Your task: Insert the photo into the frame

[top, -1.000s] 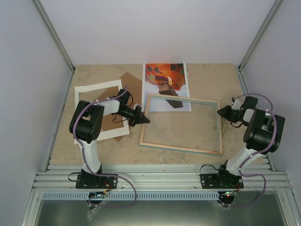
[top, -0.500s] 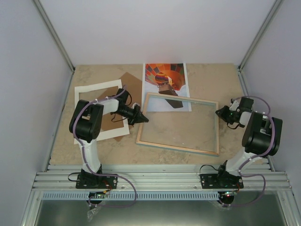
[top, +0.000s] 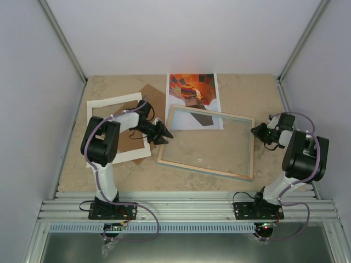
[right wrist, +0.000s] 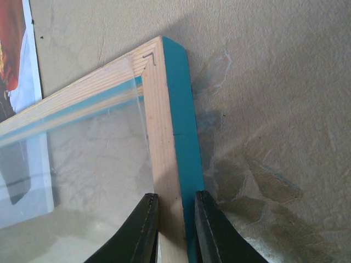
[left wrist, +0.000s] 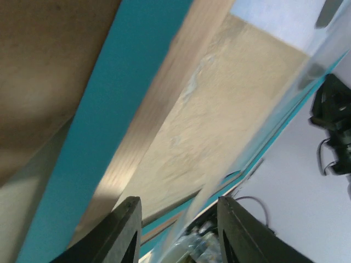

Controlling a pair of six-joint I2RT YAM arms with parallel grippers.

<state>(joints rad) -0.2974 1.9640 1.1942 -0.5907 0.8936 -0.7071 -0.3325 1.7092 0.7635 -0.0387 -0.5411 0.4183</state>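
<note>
**Top view.** The frame [top: 204, 169] lies wood side up between the two tools, with one short end toward each. The right gripper [top: 256, 131] sits on the end rail nearest it. The left gripper [top: 163, 133] is at the opposite end rail, about midway along it. The photo [top: 192, 90] lies face up beyond both tools, its near edge tucked under the frame's far long rail.

I judge the step in hand to be shifting the frame into place so the photo can go in. To do it well, slide the frame low and level, with a firm hold at one end while the other tool only steadies. Watch that the far rail does not drag or crease the photo beneath it. Both arms are folded with elbows high, and their forearms reach inward toward each other, low over the table [top: 241, 90].

**Left wrist.** The fingers [left wrist: 123, 233] are partly open. The turquoise-and-wood rail runs off to their left rather than between them, and the gap shows glass and table, with one of the frame's long rails and part of the robot beyond. I cannot tell whether either finger touches the frame.

**Right wrist.** These fingers [right wrist: 147, 230] pinch the end rail, one on the glass side and one against the turquoise outer face, just short of the corner ahead. The photo shows through the glass, ahead and to the left. The wrist points steeply down onto the rail.
</note>
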